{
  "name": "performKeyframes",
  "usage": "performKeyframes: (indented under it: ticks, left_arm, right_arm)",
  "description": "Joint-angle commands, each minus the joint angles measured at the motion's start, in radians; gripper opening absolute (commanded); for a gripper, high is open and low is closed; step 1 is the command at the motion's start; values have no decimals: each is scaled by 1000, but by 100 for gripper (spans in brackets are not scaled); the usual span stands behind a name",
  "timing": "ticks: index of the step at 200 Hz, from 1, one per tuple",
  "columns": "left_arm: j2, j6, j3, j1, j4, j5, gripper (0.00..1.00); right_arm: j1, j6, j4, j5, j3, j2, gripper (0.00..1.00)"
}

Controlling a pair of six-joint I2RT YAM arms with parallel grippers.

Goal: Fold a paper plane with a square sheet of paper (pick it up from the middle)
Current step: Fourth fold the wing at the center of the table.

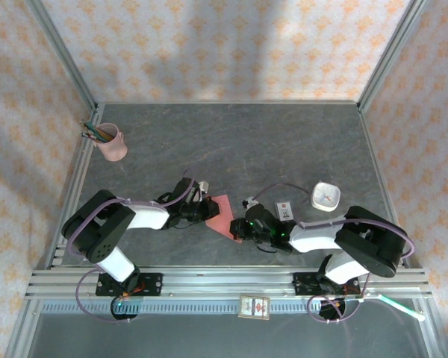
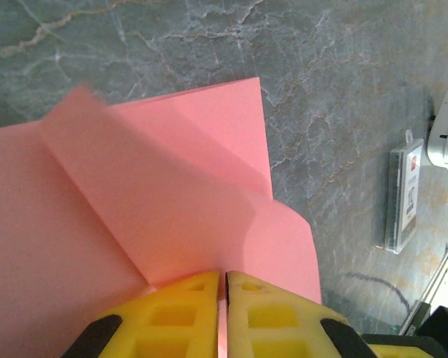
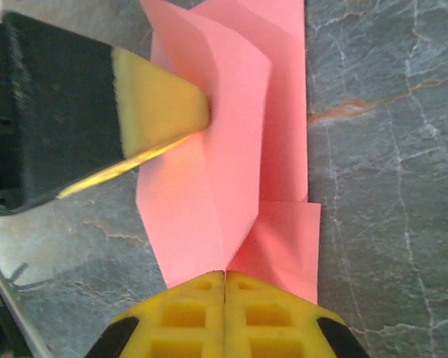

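Note:
The square sheet of paper is salmon pink and folded into creased flaps, and it sits between the two arms just above the dark table. My left gripper is nearly shut at its left side. In the left wrist view the yellow jaws nearly meet, with a sliver of the pink paper showing between them. My right gripper is shut on the near corner. In the right wrist view its jaws are pressed together where the paper's creases converge. The left gripper's fingers press against a raised fold.
A pink pencil cup stands at the back left. A white square object and a small white-and-black box lie right of the paper, and the box also appears in the left wrist view. Aluminium rails run along the near edge.

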Motion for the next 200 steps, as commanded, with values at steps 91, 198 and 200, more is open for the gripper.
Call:
performKeyframes:
  ticks: [91, 198, 200]
  left_arm:
    - [-24, 15, 13, 6, -2, -10, 14]
    - [31, 31, -38, 15, 39, -24, 13]
    - [32, 31, -39, 15, 40, -24, 13]
  right_arm:
    - [29, -33, -37, 70, 8, 15, 0]
    - [28, 1, -30, 67, 8, -29, 7]
    - [28, 3, -31, 67, 9, -31, 7]
